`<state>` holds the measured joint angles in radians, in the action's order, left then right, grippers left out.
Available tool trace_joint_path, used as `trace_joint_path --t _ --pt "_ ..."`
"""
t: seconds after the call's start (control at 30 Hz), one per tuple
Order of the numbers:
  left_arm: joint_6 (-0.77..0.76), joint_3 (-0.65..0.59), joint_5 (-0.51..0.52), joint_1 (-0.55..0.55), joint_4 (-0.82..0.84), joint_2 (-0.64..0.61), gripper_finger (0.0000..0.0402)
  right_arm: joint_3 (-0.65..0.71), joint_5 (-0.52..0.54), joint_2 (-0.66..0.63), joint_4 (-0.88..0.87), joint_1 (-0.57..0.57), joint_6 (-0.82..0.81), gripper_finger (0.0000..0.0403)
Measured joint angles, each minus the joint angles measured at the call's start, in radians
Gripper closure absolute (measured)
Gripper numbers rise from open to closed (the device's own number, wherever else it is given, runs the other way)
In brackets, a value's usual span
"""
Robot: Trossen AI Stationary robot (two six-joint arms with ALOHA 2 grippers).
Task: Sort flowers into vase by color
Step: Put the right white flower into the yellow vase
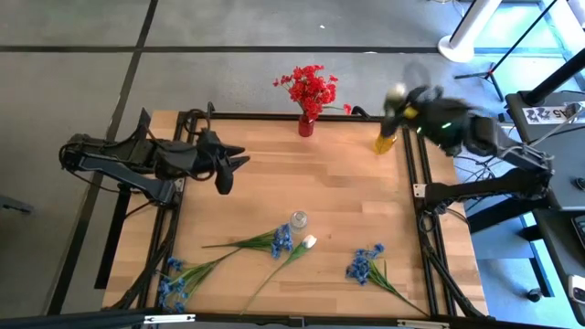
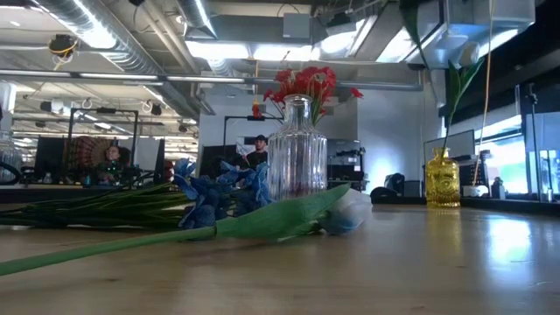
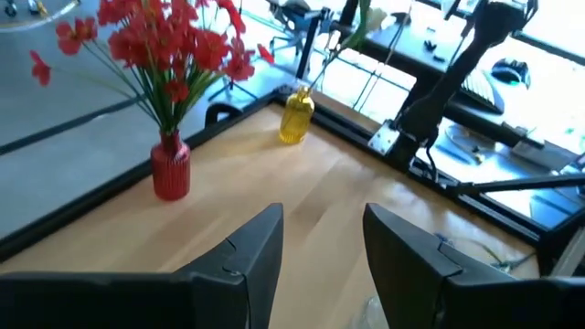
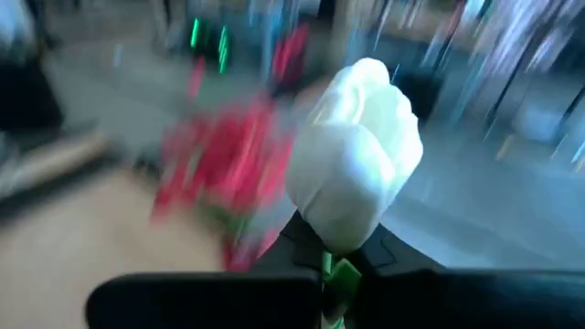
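near edge of the tabletop (image 1: pixel 347 192), high view: blue flowers (image 1: pixel 170 281) at the left corner, another blue flower (image 1: pixel 279 240) with its stem running left, a white tulip (image 1: pixel 308 243) just beside it with its stem angling toward the near edge, and a third blue bunch (image 1: pixel 364 264) to the right. all lying flat. clear glass vase (image 1: pixel 299 220) stands upright just behind the middle blue flower and the tulip; nothing in it.

mid tabletop: left tool (image 1: pixel 225 170) hovers over the left half, fingers (image 3: pixel 251 260) spread apart with only bare wood between them, holding nothing.

far edge: red vase (image 1: pixel 306 125) upright with the red flowers (image 1: pixel 311 87) standing in it. yellow vase (image 1: pixel 387 139) upright near the far right corner. right tool (image 1: pixel 399 102) is above the yellow vase, closed on a white tulip bud (image 4: pixel 356 164) by its green stem, the bud sticking out past the fingers. low view shows that green stem and leaf (image 2: pixel 458 83) hanging over the yellow vase mouth; can't tell if the stem end is inside the neck.

beyond the tabletop, low view: seated person (image 2: pixel 111 161) at a desk, another person (image 2: pixel 258 150) behind the glass vase.
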<state>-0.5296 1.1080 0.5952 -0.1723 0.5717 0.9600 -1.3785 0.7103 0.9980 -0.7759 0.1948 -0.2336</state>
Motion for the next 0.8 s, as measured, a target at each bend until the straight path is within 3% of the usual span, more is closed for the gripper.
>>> trace_joint_path --t 0.13,0.27,0.57,0.8 --pt "0.017 0.000 0.024 0.008 -0.042 0.000 0.0253 -0.007 0.023 -0.006 0.306 0.099 0.338 0.0394" --pt "0.013 0.000 0.025 0.016 -0.059 0.000 0.0253 -0.004 0.004 0.019 0.379 0.239 0.509 0.0396" --pt "-0.024 0.000 0.025 -0.001 -0.058 0.000 0.0253 0.181 -0.125 0.008 0.411 0.469 0.437 0.0396" --pt "-0.035 0.000 0.025 0.000 -0.058 0.000 0.0253 0.255 -0.155 0.001 0.468 0.500 0.397 0.0394"
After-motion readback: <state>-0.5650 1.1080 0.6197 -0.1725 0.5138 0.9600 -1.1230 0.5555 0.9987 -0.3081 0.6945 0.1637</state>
